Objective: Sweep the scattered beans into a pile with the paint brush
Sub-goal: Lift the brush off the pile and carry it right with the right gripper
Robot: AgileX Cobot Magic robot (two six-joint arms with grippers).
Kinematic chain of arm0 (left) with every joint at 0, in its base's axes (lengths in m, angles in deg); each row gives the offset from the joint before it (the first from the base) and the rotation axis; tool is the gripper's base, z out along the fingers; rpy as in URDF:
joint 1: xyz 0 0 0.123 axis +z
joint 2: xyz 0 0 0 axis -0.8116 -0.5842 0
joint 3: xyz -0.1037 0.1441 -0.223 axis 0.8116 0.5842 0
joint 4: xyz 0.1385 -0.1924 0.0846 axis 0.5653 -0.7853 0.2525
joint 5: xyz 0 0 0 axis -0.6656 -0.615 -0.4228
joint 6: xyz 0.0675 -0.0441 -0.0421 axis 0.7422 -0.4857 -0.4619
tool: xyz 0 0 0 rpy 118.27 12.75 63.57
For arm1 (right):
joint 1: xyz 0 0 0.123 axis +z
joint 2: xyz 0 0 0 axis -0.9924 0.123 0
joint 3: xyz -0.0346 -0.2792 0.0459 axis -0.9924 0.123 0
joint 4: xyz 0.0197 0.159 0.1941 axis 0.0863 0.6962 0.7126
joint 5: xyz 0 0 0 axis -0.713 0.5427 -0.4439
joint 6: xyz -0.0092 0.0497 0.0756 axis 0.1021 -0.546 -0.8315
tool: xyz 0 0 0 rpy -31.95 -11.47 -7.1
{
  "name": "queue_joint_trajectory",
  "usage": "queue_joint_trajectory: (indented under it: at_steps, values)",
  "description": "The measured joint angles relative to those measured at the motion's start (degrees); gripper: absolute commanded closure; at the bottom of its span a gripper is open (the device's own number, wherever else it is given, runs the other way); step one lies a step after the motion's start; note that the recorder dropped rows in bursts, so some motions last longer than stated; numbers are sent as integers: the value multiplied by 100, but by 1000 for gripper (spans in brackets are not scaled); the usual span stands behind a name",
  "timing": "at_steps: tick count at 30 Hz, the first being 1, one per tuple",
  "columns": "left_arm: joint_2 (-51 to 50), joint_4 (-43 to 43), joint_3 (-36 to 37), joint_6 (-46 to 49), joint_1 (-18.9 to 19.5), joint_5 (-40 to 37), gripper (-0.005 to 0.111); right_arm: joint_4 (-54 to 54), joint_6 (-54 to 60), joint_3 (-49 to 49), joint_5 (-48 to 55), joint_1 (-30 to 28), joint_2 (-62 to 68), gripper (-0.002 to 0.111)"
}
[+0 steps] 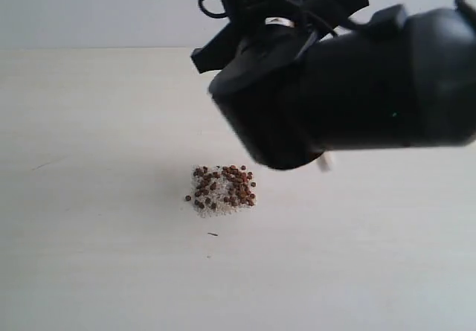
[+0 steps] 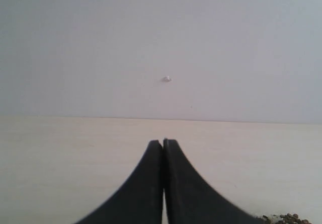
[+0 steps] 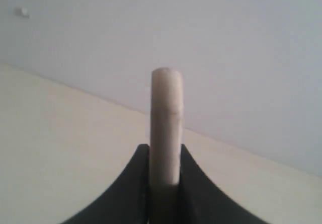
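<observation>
Pale wood, edge-on: the handle of the paint brush (image 3: 166, 113) stands out between the fingers of the right gripper (image 3: 165, 151), which clamp it from both sides. Its long axis runs upright across the fingers, rounded end up. Whether any of the bristles show we cannot say; we judge the working end hangs down below the grip. The left gripper (image 2: 163, 143) has its fingers pressed together with nothing between them. The beans (image 1: 222, 186) lie on the pale table (image 1: 89, 256) as one compact pile (image 1: 216, 204), reddish-brown over whitish grains, with a few loose at the fringe. In the exterior view a black arm (image 1: 357, 85) bulks in from the right, above and to the right of the pile and apart from it. A small whitish scrap (image 1: 323, 161) shows under the arm, maybe part of the brush; we cannot tell. The right wrist view holds no beans, only table and wall (image 3: 226, 43). The left wrist view catches some beans at its margin. We judge the gathering nearly done. Any tidying stroke turns on lowering the bristles onto the pile's right flank and pushing leftward as the exterior view has it. Which gripper is nearer the pile we cannot settle.
</observation>
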Motion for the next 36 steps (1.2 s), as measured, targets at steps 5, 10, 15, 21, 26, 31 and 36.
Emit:
queue_joint_trajectory:
  at_steps: [5,10,15,21,26,31,36]
  values:
    - [0,0,0,0,0,0,107,963,1952,166,745,-648,-527,108]
    - [0,0,0,0,0,0,107,1092,2252,270,1192,-1086,-979,108]
    - [0,0,0,0,0,0,107,659,1969,459,2041,-1597,-1343,108]
    - [0,0,0,0,0,0,107,-1751,147,1253,2261,-2027,-1475,108]
    - [0,0,0,0,0,0,107,-3996,-2768,1875,2398,-2706,-1484,108]
    - [0,0,0,0,0,0,107,-5483,-4964,1919,3112,-3542,-1484,108]
    - [0,0,0,0,0,0,107,-6700,-7193,1931,3290,-4267,-1484,108]
